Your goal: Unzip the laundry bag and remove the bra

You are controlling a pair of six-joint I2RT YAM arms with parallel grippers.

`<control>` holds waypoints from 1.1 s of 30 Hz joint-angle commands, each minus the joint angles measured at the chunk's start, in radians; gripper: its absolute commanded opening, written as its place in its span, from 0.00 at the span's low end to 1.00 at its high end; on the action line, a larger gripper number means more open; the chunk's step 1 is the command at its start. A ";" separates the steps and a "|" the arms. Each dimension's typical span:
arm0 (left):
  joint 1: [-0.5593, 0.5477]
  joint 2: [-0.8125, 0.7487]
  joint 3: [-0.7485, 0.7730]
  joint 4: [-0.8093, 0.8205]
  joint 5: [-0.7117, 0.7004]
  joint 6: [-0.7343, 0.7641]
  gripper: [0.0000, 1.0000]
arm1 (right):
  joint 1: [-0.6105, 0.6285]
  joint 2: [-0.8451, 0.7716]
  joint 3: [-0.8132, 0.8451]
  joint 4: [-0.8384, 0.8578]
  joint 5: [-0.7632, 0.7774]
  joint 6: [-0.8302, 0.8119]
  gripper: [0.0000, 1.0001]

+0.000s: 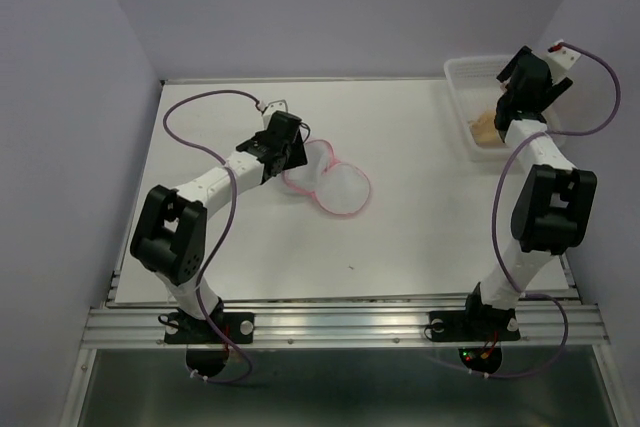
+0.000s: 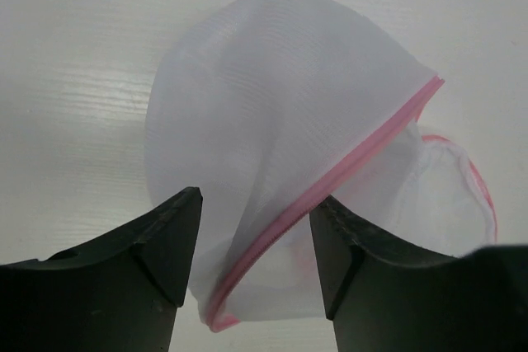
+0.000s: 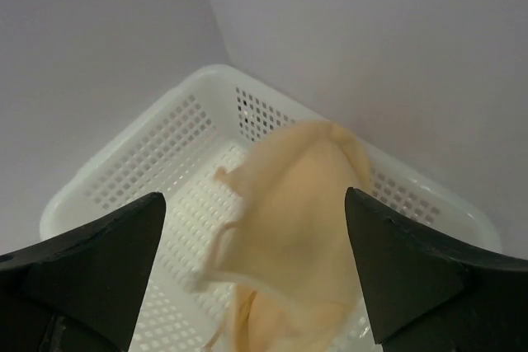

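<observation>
Left jaws stand open astride the laundry bag [image 2: 280, 146]; right jaws stand open over the basket [image 3: 148, 179], the bra [image 3: 289, 228] between them. Step in hand, as I judge it: drop-off. Next, I lift clear without snagging.

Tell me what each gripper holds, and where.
Nothing: the left gripper stands open astride the laundry bag; the right gripper is open, the bra loose over the basket.

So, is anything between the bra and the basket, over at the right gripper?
Nothing visible. The right gripper is open with the bra between its fingers, directly over the basket, whose visible floor is bare. The bra is blurred, so I cannot tell whether it has already landed.
</observation>
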 commanded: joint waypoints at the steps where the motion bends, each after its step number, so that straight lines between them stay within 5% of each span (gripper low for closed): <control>1: 0.006 -0.021 0.079 -0.024 -0.012 0.013 0.77 | 0.013 -0.028 0.048 -0.054 0.014 0.046 1.00; 8: 0.006 -0.137 0.092 -0.012 0.002 0.030 0.99 | 0.013 -0.192 0.017 -0.127 -0.231 0.054 1.00; 14: 0.006 -0.295 0.037 -0.006 -0.056 0.019 0.99 | 0.013 -0.341 -0.064 -0.249 -0.497 0.127 1.00; 20: 0.062 -0.472 -0.029 -0.110 -0.218 -0.082 0.99 | 0.013 -0.531 -0.306 -0.318 -0.515 0.223 1.00; 33: 0.254 -0.699 -0.262 -0.121 -0.225 -0.194 0.99 | 0.013 -0.822 -0.653 -0.322 -0.446 0.379 1.00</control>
